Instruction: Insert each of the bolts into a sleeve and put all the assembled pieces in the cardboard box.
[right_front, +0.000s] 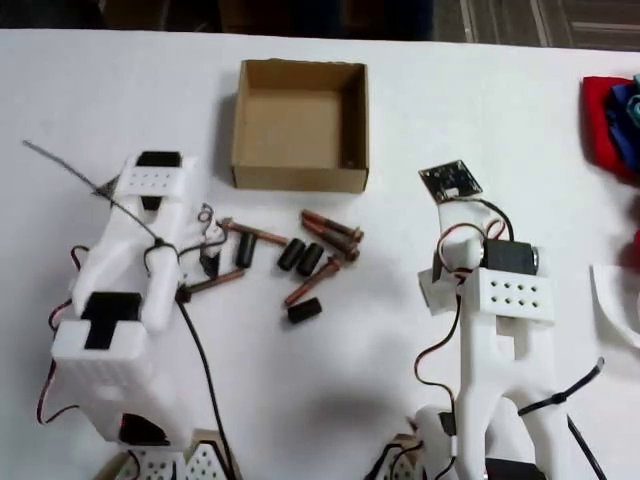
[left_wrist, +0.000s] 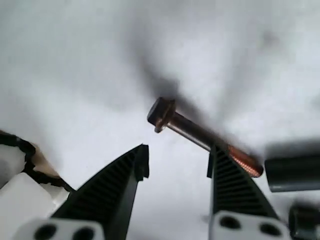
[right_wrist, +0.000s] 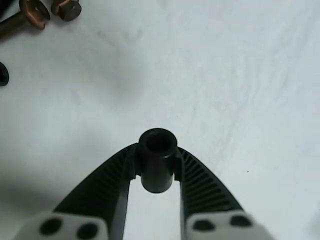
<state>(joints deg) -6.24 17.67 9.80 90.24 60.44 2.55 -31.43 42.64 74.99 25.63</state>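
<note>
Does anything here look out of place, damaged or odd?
Nothing stands out. The bolts and sleeves lie loose on the table in front of the cardboard box. The right gripper is shut on one sleeve; the left gripper is open by a bolt.

- My left arm (right_front: 130, 260) runs from the lower left of the high frame up to the left-centre, with the wrist folded forward and down.
- My left gripper (left_wrist: 177, 160) hangs low over the table, its two black ribbed fingers (left_wrist: 115, 185) spread well apart.
- In the high frame, that gripper's tips seem to sit just right of the arm, but I can't be sure.
- My right arm (right_front: 505, 330) rises from the bottom right of the high frame towards the middle right.
- My right gripper (right_wrist: 156, 167) is clamped on both sides of a black sleeve (right_wrist: 158, 142), whose open end faces the wrist camera.
</note>
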